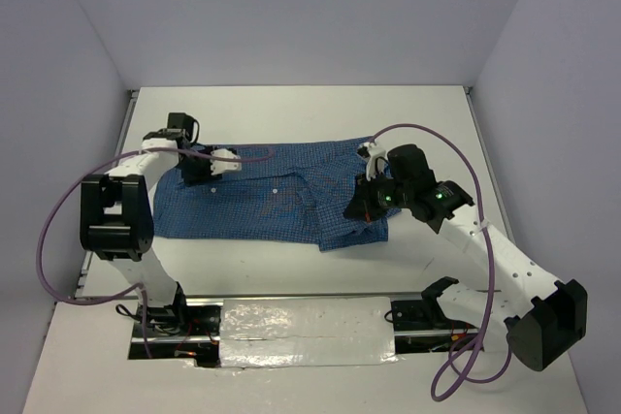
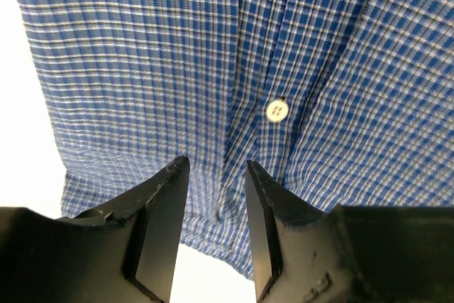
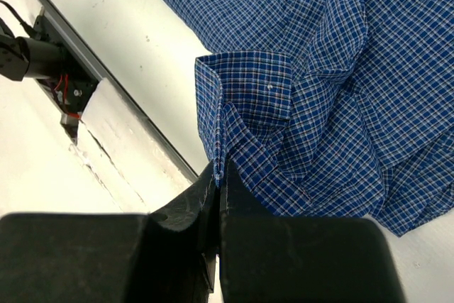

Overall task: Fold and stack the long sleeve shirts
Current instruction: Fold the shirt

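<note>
The blue finely checked long sleeve shirt (image 1: 262,196) lies spread across the middle of the white table. My left gripper (image 1: 210,168) is over its far left part. In the left wrist view this gripper (image 2: 216,175) is open, its jaws standing either side of the button strip near the shirt's edge, with a white button (image 2: 277,110) just beyond. My right gripper (image 1: 365,203) is at the shirt's right end. In the right wrist view it (image 3: 218,174) is shut on the edge of a sleeve cuff (image 3: 252,83), which stands up from the crumpled cloth.
The table's (image 1: 291,113) front edge has a dark rail slot and a white taped strip (image 1: 301,332) between the arm bases. Purple cables (image 1: 58,230) loop beside both arms. Grey walls stand on the left, the right and at the back.
</note>
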`<control>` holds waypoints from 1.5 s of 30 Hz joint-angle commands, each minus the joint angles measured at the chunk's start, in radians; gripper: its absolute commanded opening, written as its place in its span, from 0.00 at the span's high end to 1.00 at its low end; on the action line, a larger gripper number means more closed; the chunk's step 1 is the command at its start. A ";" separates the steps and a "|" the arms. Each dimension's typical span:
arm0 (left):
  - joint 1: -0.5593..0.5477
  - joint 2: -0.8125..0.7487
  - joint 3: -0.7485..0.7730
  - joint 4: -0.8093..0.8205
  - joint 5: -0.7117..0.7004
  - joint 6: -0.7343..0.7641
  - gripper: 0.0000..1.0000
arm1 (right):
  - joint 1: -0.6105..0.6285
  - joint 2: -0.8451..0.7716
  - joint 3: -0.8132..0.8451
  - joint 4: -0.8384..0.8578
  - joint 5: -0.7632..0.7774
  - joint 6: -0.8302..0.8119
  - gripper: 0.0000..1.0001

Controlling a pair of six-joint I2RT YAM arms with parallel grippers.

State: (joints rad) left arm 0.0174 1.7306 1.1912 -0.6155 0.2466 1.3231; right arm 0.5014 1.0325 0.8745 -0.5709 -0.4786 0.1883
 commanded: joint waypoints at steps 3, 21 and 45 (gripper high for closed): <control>-0.010 0.044 -0.044 0.100 -0.043 -0.090 0.49 | 0.006 -0.031 -0.009 0.022 -0.002 -0.007 1.00; -0.053 0.084 -0.045 0.243 -0.150 -0.174 0.57 | 0.005 -0.048 -0.012 0.023 -0.002 0.002 1.00; -0.043 0.027 -0.036 0.281 -0.199 -0.087 1.00 | 0.002 -0.088 0.116 -0.098 -0.023 -0.055 1.00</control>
State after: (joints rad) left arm -0.0357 1.8011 1.0996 -0.3210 0.0452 1.1988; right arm 0.5014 0.9905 0.8928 -0.6304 -0.4732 0.1715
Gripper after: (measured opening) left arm 0.041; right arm 0.017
